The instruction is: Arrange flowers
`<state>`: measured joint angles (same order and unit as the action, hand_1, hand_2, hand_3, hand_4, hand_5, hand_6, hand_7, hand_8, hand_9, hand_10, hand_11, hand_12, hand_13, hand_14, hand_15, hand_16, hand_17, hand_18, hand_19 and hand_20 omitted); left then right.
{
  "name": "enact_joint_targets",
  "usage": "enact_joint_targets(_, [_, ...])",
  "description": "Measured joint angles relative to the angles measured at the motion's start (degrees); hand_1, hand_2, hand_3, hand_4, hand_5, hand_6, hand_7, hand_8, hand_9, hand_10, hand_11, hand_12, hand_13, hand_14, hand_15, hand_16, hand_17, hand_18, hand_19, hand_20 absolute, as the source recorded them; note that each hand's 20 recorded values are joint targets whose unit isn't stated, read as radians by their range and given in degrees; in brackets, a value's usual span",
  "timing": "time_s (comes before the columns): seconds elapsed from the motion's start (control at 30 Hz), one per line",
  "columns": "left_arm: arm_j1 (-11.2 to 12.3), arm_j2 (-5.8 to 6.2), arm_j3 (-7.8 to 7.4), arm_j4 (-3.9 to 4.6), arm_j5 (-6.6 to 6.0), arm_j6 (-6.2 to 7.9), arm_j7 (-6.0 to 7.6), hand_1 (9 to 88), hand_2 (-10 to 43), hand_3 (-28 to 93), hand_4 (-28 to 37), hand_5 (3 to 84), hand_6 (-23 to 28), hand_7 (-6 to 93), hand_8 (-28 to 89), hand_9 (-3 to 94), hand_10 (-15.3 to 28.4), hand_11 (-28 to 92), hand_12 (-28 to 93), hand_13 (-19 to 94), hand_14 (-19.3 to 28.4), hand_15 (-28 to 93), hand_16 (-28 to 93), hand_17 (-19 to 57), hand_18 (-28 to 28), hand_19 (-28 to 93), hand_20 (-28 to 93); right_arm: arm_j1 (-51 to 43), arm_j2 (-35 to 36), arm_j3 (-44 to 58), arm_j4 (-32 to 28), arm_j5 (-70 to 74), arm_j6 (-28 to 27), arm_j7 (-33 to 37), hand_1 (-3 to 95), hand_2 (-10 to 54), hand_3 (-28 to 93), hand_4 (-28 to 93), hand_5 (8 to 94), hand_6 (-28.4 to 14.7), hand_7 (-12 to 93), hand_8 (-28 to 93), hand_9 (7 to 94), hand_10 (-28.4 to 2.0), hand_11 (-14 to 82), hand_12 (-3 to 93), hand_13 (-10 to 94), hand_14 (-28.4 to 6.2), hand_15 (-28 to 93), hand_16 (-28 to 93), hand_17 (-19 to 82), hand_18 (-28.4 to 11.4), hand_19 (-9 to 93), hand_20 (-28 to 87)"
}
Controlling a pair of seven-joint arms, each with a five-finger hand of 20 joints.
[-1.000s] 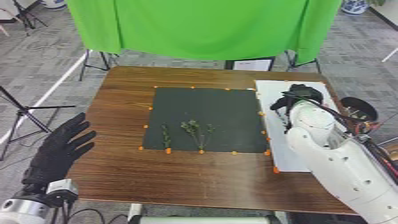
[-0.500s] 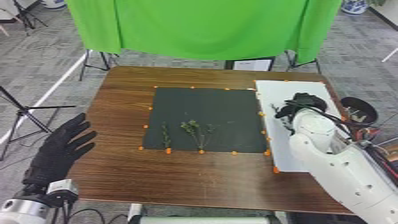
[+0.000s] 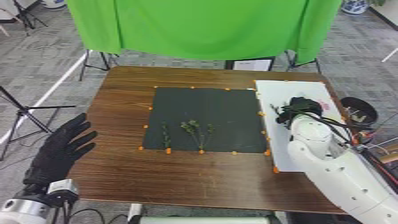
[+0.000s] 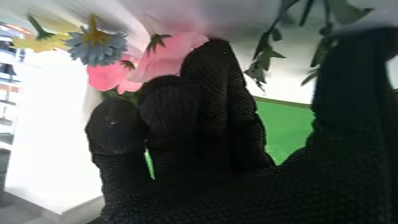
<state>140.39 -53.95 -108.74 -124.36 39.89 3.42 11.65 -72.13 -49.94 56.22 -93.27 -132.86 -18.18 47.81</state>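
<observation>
Stretching its fingers out straight and open, the left hand is at eight o'clock from the black mat. Leafy green sprigs lie on the mat, toward six and seven o'clock. At three o'clock is the white board; over it, the right hand has its fingers curled nearly shut, near pink, blue and yellow flowers. Past the table, a green cloth hangs at twelve o'clock.
</observation>
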Motion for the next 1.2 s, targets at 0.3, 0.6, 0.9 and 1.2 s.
enact_joint_targets(0.3, [-0.1,0.0,0.07,0.03,0.0,0.0,0.01,24.2,-5.8,67,-28.0,25.2,3.5,19.4,-10,19.3,10.7,18,20,16,15.3,25,3,-11.6,24.1,38,9,0.3,0.0,-1.0,0.3,-0.5,2.1,-1.4,45.0,-9.5,74,-28,72.3,1.5,48,15,80.7,-8.1,57.7,44.6,76,-7.2,79,36,42,-21.6,93,62])
enact_joint_targets(0.6, [-0.1,0.0,0.09,0.04,-0.02,0.01,0.04,24.1,-5.3,67,-28.1,25.2,3.5,19.3,-10,19.3,10.7,18,20,16,15.3,25,3,-11.6,24.2,38,9,-0.8,0.1,-0.4,0.0,1.5,6.2,-4.4,44.4,-9.5,83,-28,73.1,-0.1,51,17,82.5,-8.0,61.0,46.1,78,-7.3,81,37,44,-21.9,93,66])
enact_joint_targets(0.9, [0.0,-0.05,0.02,0.01,-0.02,0.03,0.04,24.2,-5.3,67,-28.1,25.2,3.5,19.4,-10,19.3,10.7,18,20,16,15.3,25,3,-11.6,24.1,38,9,-3.0,1.3,-0.4,-1.0,-0.7,13.4,-6.8,42.4,-9.5,85,-22,73.6,-1.6,54,19,84.2,-7.9,63.1,46.5,80,-7.6,83,37,46,-22.3,93,70])
enact_joint_targets(1.2, [0.0,-0.07,0.02,0.01,-0.02,0.04,0.07,24.1,-5.3,68,-28.1,25.2,3.5,19.3,-10,19.3,10.7,18,20,16,15.3,25,3,-11.6,24.2,38,9,-3.6,1.6,1.5,-7.8,1.8,20.6,-7.5,41.6,-9.5,86,-19,74.2,-1.9,54,20,85.0,-7.6,63.9,46.5,81,-7.4,84,37,47,-22.3,93,72])
